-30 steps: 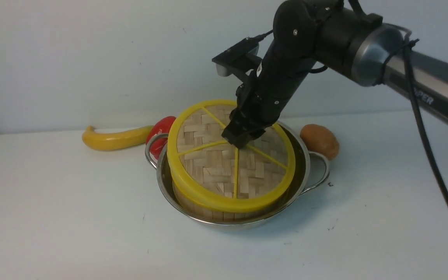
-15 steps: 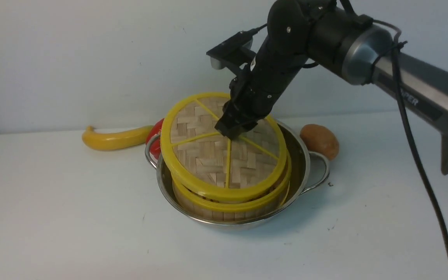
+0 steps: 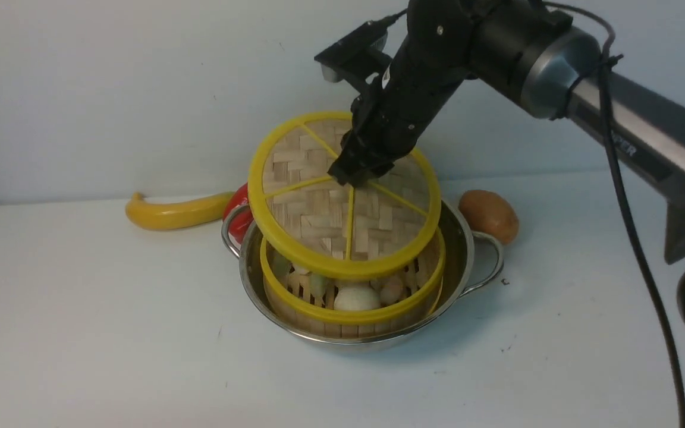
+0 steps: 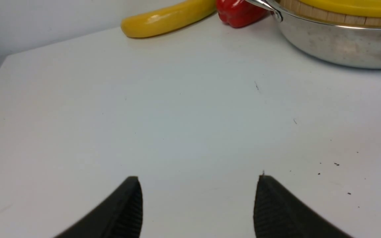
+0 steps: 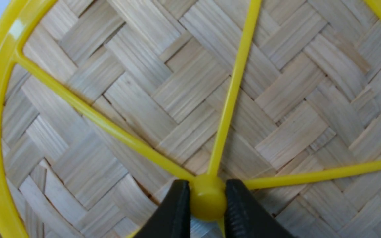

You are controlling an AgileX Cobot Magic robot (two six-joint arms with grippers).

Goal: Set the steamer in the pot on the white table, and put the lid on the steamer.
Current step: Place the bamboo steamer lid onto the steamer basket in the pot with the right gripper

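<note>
At centre frame the right end effector (image 3: 355,177), clenched on the knob (image 5: 207,202) of the lid (image 3: 319,220), held it tilted just above the steamer (image 3: 307,308), which sat directly below inside the pot (image 3: 354,343) on the worktop (image 3: 93,333); the left end effector (image 4: 197,198) gaped empty, farther off.

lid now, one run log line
right gripper: shut on lid | lid: tilted above steamer | steamer: in pot | left gripper: open, empty
</note>
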